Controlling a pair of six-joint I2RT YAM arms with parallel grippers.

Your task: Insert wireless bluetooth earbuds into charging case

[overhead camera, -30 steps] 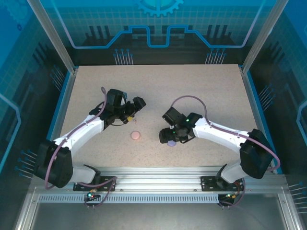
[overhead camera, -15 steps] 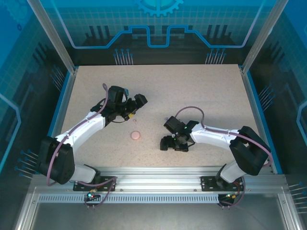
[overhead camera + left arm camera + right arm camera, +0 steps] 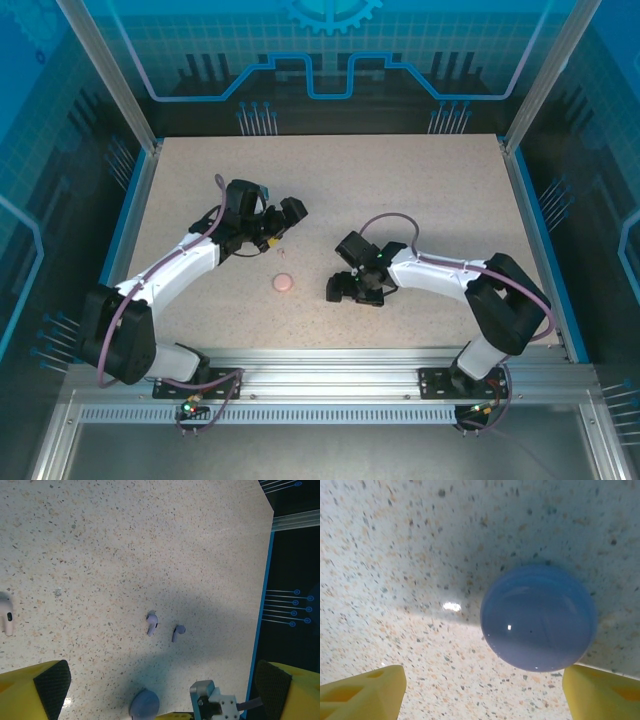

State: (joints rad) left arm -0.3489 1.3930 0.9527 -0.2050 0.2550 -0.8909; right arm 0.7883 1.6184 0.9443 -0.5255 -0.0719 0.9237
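Two purple earbuds lie side by side on the speckled table, ahead of my left gripper, which is open and empty. One pale earbud lies at the left edge of that view. The round purple case, lid shut, sits on the table between the yellow fingers of my open right gripper, nearer the right-hand finger. In the top view my right gripper covers that case, and my left gripper hovers up and to the left. The purple case also shows low in the left wrist view.
A round pink case rests on the table between the two arms, just left of my right gripper. A teal and white piece of the right gripper stands beside the purple case. Blue rails edge the table.
My right gripper has swung left and lowered over the purple case, now hiding it from above. My left gripper shifted slightly, then held still.
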